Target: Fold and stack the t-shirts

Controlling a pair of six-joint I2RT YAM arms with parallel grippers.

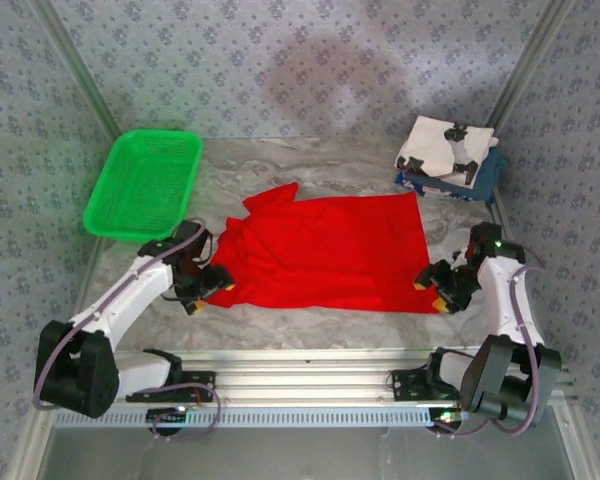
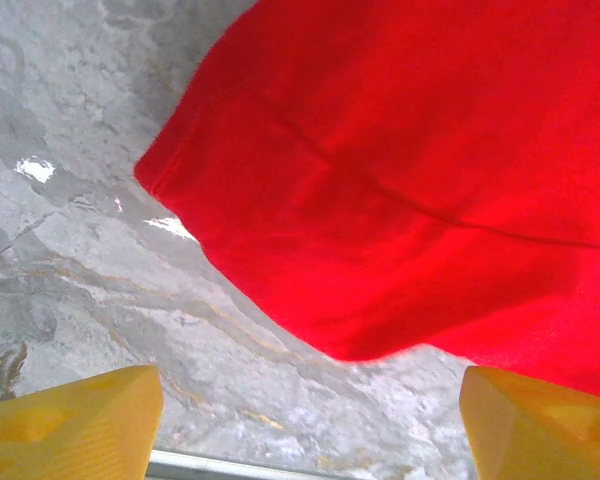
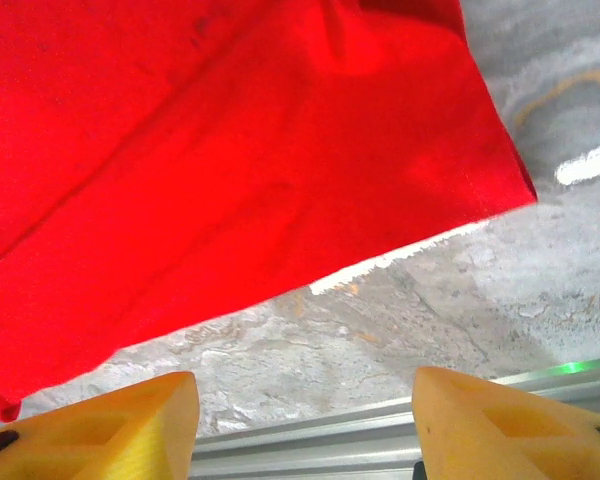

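Landmark: red t-shirt (image 1: 320, 250), spread flat in the middle of the table (image 1: 280, 325).
Red t-shirt, edges: near hem runs straight. Right edge is straight and ends in a sharp near-right corner. Near-left corner is rounded, and the cloth is bunched and creased at the far-left corner.
Left end effector (image 1: 208, 293): just beside the red t-shirt's near-left corner, open, with bare table between the fingers (image 2: 70, 430). Cannot tell whether a tip touches the cloth.
Right end effector (image 1: 432, 292): just beside the red t-shirt's near-right corner, open and holding nothing, with the hem lying just beyond its tips.
Folded stack: white t-shirt (image 1: 442, 145) with black marks lies on top of a navy t-shirt (image 1: 490, 172), far-right of the red t-shirt and well apart from it.
Basket (image 1: 145, 185): far-left of the red t-shirt, near the bunched corner but apart from it.
Open room: a narrow bare strip lies between the red t-shirt's near hem and the rail (image 1: 300, 385). A wider bare band lies beyond its far edge, and there is a free gap between it and the stack.
Materials: the red t-shirt is soft matte knit with a stitched seam line. The table is grey marbled and glossy, with glare patches. The fingers are yellow plastic wedges. The basket is green plastic mesh, rectangular, with flared walls. The rail is ribbed metal.
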